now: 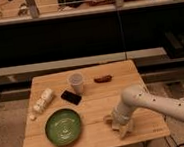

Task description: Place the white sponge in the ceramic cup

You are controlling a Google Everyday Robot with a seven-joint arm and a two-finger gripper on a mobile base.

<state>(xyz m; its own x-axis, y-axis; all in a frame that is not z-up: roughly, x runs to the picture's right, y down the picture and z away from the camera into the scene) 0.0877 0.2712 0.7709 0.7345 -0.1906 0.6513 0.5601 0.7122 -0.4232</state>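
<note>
You get one view only, set high and looking down across the whole surface (128, 91) toward the dark shelving (81, 36) behind. It stands back at middle range, with the gripper (119, 126) low and right of centre, near the surface's front edge.

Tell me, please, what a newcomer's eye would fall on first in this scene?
Most likely the white robot arm reaching in from the right, its gripper down at the front right of the wooden table, at the white sponge. Next, the round green plate at front left, and the ceramic cup standing near the back middle, apart from the arm.
</note>
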